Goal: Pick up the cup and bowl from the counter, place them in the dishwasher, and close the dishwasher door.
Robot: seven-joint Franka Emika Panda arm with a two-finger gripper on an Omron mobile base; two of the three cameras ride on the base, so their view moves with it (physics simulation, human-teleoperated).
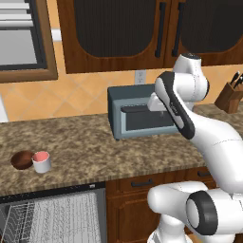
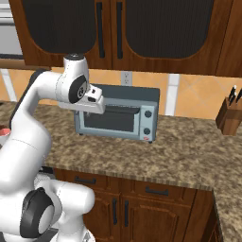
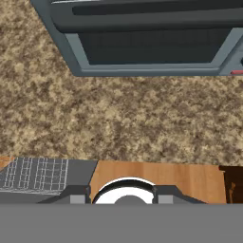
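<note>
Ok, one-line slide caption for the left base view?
White arm raised before grey-blue toaster oven; dark brown bowl touches white pink-lined cup on speckled granite counter.

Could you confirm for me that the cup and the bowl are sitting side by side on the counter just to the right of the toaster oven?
Not quite: they do sit side by side on the counter, but to the left of the toaster oven, not the right. The left base view shows the cup and the bowl near the counter's front edge, above the open dishwasher.
</note>
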